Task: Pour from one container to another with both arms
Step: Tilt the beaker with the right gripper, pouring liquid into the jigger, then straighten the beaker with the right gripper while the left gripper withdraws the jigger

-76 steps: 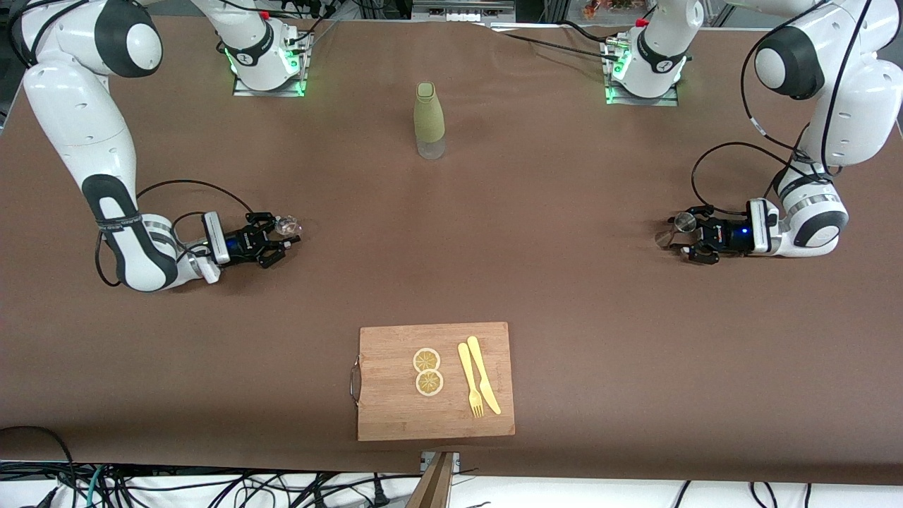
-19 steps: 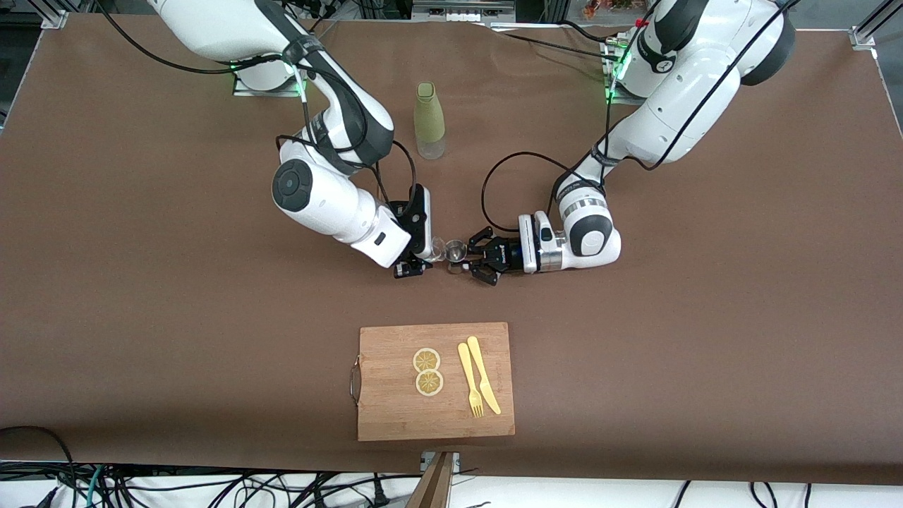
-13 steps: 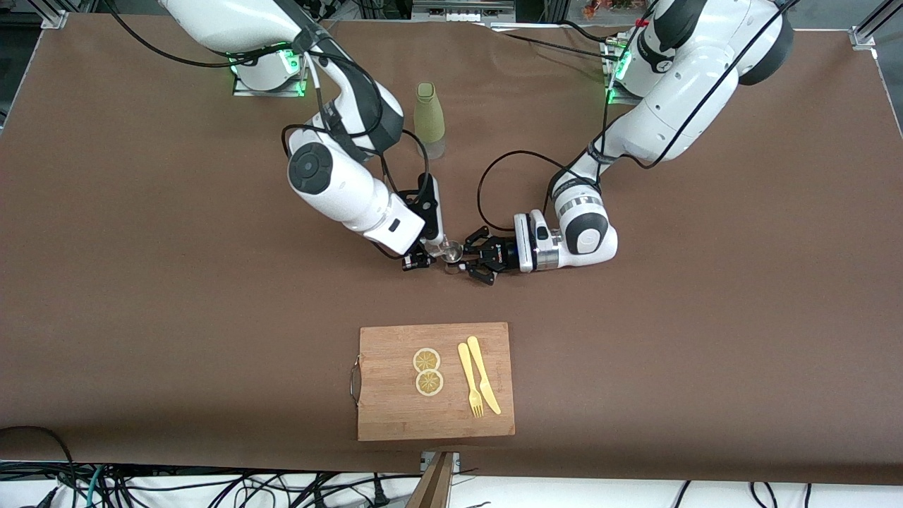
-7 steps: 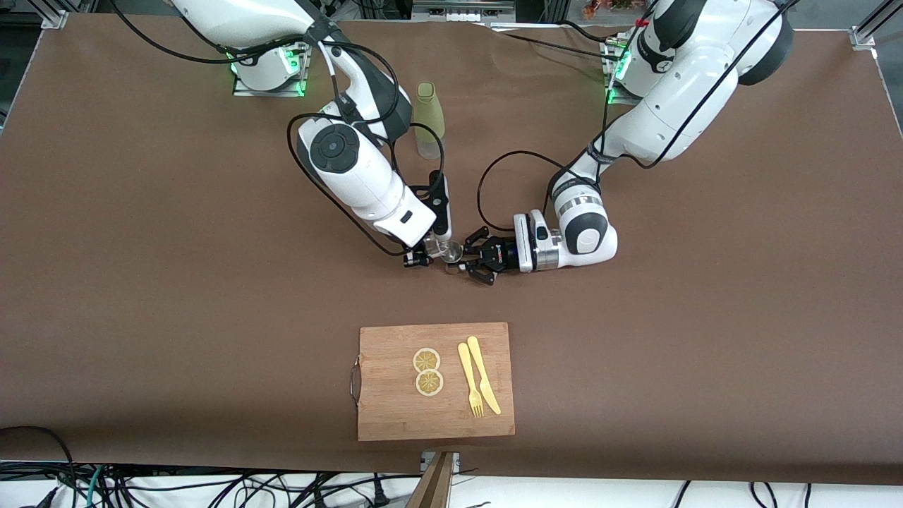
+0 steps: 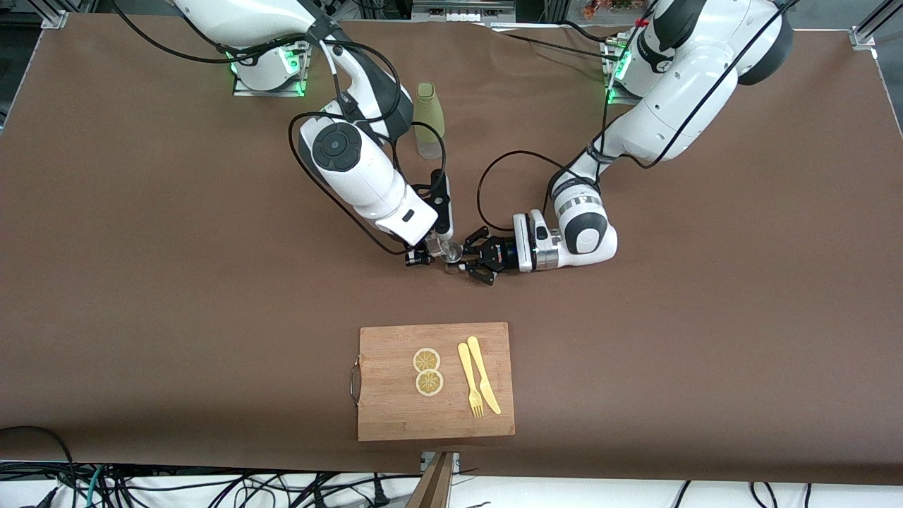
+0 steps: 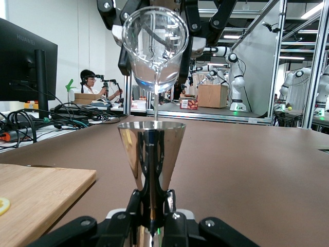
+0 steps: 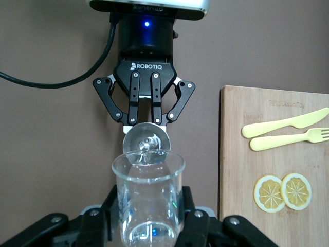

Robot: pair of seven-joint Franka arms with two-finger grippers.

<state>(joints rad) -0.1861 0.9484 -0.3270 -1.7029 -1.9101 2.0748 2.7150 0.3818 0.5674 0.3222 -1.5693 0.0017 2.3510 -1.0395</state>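
Over the middle of the table, my left gripper (image 5: 463, 261) is shut on the stem of a metal cone-shaped jigger (image 5: 456, 250), which it holds upright. My right gripper (image 5: 422, 254) is shut on a clear glass beaker (image 5: 439, 246), tipped with its lip above the jigger's mouth. In the left wrist view a thin stream of water (image 6: 155, 105) runs from the beaker (image 6: 154, 49) into the jigger (image 6: 151, 149), above my left gripper (image 6: 152, 208). The right wrist view shows the beaker (image 7: 149, 193) in my right gripper (image 7: 149, 226), with the jigger (image 7: 147, 143) just past its rim.
A green bottle (image 5: 428, 118) stands upright between the two bases, close to the right arm's elbow. Nearer the front camera lies a wooden cutting board (image 5: 391, 416) carrying two lemon slices (image 5: 427, 372) and a yellow fork and knife (image 5: 478, 384).
The right arm has swung its wrist round and tipped the beaker further over the jigger. The left arm has held the jigger nearly still. Earlier the grippers were well apart.
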